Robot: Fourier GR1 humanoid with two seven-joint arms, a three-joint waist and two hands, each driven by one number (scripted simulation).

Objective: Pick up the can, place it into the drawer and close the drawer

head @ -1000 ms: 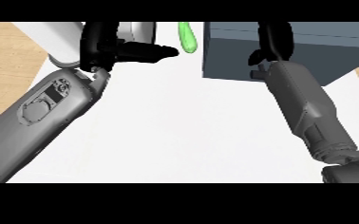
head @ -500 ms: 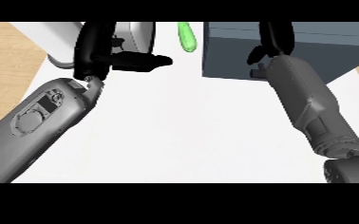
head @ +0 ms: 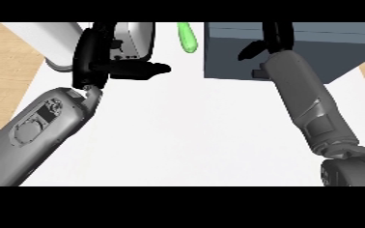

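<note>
Pickup does not look done: the pale grey object is not held, only standing behind the left hand (head: pixel 96 58). Its black fingers (head: pixel 146 70) are curled round nothing that I can see. Where the can is I cannot tell from this steep angle. What remains, as I judge it, is picking up the can, carrying it across, setting it inside the drawer and pushing the drawer to. Beyond the tips of those fingers, towards the other arm, a slim green object (head: pixel 187 37) lies apart. Just past it stands the drawer (head: pixel 314 53), a dark blue-grey box. The right hand (head: pixel 274 38) is up against the box's near upper part; whether it grips anything there or merely rests I cannot tell. The drawer's inside is not visible, so nothing can be said of its contents, nor how far it stands open. On the far side of the left hand's knuckles a large pale rounded shape (head: pixel 43 43) sits at the counter's edge.
</note>
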